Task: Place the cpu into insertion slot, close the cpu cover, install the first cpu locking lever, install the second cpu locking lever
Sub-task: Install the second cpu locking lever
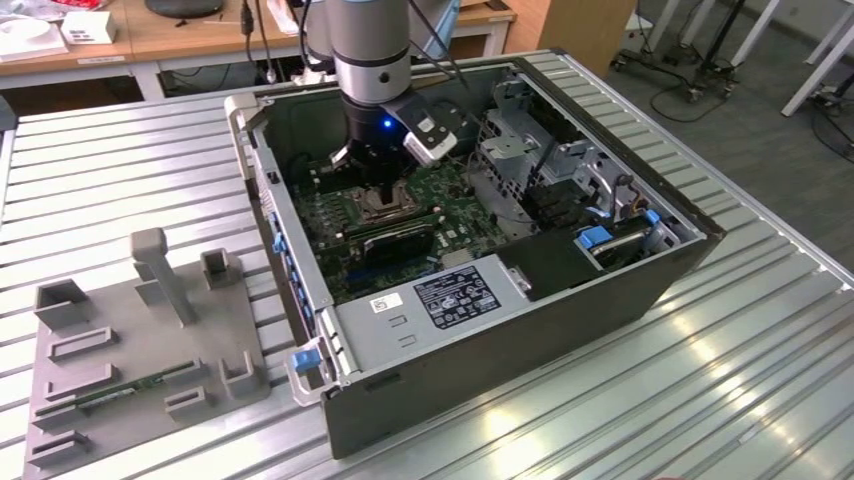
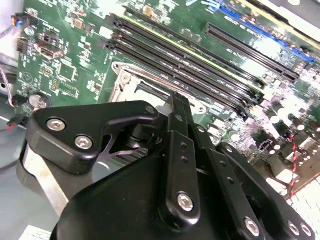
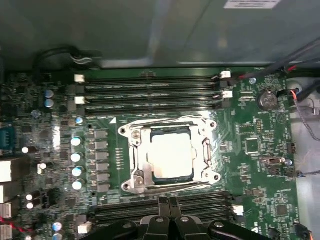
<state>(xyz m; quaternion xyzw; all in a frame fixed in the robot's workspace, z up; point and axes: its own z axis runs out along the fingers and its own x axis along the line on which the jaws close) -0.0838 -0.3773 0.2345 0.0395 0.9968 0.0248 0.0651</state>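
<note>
Hovering low inside the open dark-grey computer case (image 1: 534,330), the black two-finger gripper (image 3: 168,207) sits just above the green motherboard (image 3: 250,165). In the first wrist view its fingers (image 3: 163,210) are pressed together with nothing between them: clenched, empty. The tips hang beside the edge of the socket that faces the nearer bank of long black memory slots (image 3: 160,205), over those slots.

Just past the tips: the small flat square cpu with its pale silvery-grey face (image 3: 171,156) lies seated in the insertion slot, the square dark recess with a silvery rim (image 3: 165,131). The cpu cover, a thin silvery frame plate with a square cut-out (image 3: 206,150), lies flat around the chip (closed, as far as this view shows). Whether the locking levers are latched, I cannot tell.

Beyond the socket, a second bank of memory slots (image 3: 150,95), then the grey case wall.

In the second wrist view the gripper body (image 2: 165,170) blocks most of the socket; its metal rim (image 2: 125,82) peeks out behind.

In the exterior view the arm (image 1: 370,60) comes down into the case, which rests on a ribbed metal table (image 1: 694,380). A grey fixture tray with upright blocks (image 1: 147,350) sits on the exterior view's left.
</note>
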